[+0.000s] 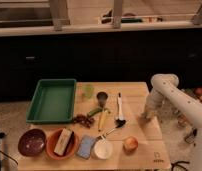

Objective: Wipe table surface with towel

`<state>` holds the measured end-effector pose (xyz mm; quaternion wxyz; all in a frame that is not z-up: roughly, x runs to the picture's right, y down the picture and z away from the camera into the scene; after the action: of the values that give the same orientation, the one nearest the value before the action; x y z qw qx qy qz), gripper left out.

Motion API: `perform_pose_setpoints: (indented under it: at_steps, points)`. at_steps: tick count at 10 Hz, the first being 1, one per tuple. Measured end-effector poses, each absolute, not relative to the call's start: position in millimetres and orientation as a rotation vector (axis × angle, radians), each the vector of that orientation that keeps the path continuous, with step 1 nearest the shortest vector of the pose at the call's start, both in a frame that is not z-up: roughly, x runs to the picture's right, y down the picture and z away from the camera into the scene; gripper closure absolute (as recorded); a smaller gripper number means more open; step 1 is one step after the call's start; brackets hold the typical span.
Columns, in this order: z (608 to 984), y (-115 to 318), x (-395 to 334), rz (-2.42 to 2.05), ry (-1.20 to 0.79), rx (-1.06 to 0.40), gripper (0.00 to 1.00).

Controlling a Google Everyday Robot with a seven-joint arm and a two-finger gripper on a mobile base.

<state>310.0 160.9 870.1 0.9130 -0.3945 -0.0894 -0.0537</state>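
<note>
The table surface [139,131] is a light tan wooden top in the middle of the camera view. My gripper [147,114] is at the end of the white arm [166,90], low over the table's right edge. The pale grey-blue towel lies at the front, between the orange bowl and the white bowl.
A green tray [53,100] sits at the left. A green cup [89,91], metal cup [102,96], white-handled utensil [120,107], grapes [83,120], white bowl [103,149], peach-coloured fruit [130,144], blue pad [86,146], orange bowl [63,142] and maroon bowl [32,142] crowd the middle and front.
</note>
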Motion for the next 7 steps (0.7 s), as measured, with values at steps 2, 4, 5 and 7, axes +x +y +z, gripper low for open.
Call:
perform_pose_setpoints:
  at_steps: [2,4,5,7]
  points:
    - [880,150,304,-0.119,-0.186,-0.798,1.0]
    - [884,146,292,-0.143,-0.21,-0.788,1.0]
    - [884,144,280,-0.161,-0.232,-0.778,1.0]
    - [883,140,261,-0.199,-0.277,-0.76,1.0]
